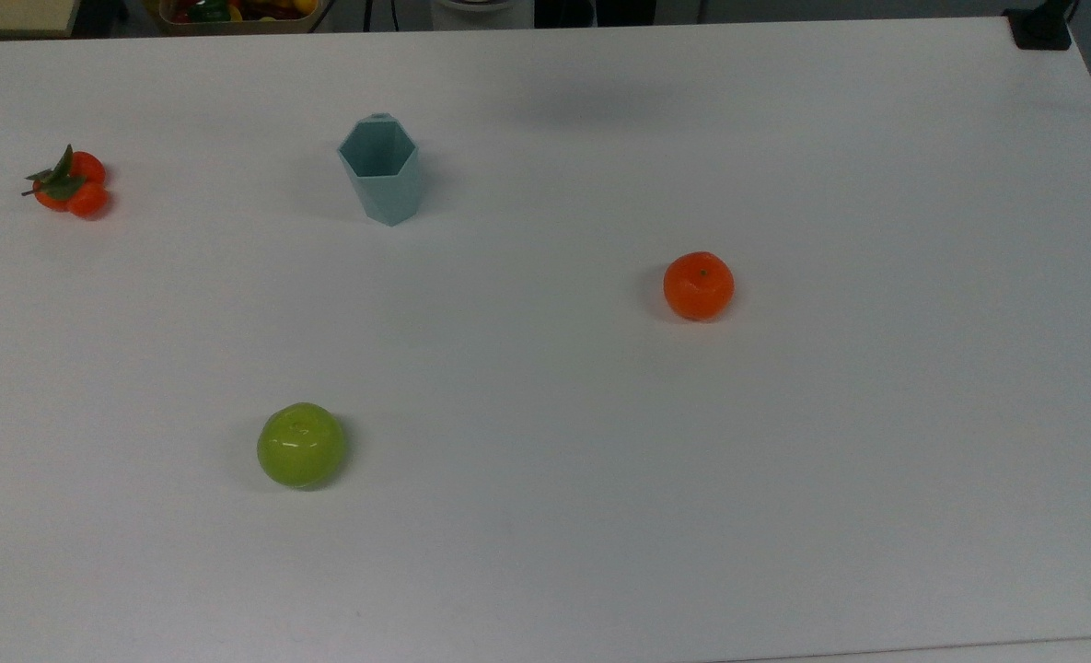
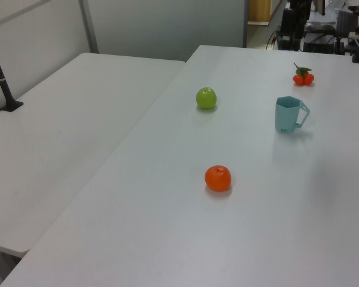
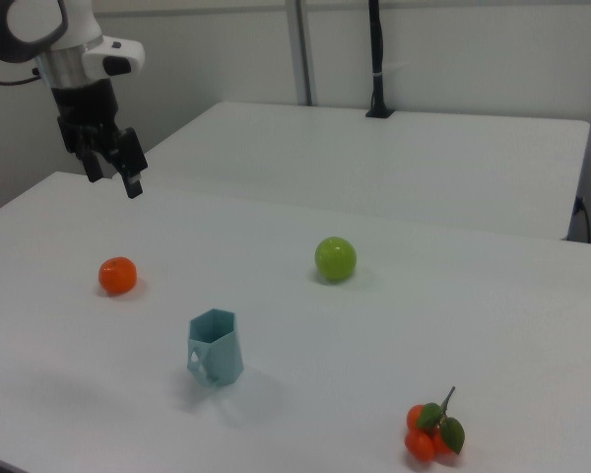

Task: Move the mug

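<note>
In the right view, a cluster of small oranges with leaves point(image 3: 431, 432) lies nearest. The mug point(image 3: 215, 347), pale teal, faceted and tapering toward its base, stands upright on the smooth white table point(image 3: 492, 325) with bare surface on every side, its handle facing the front edge. Beyond it a glossy green apple point(image 3: 335, 258) and a round orange point(image 3: 117, 275) sit well apart. Farthest, the pincer point(image 3: 124, 173) hangs high above the table's far-left edge, fingers fully parted, holding nothing.

White table point(image 1: 784, 506), upright teal mug point(image 1: 380, 181) on it, green apple point(image 1: 301, 445) nearer the top view's bottom, orange point(image 1: 698, 285) to the mug's right, leafy tangerine cluster point(image 1: 68, 182) to its left.
</note>
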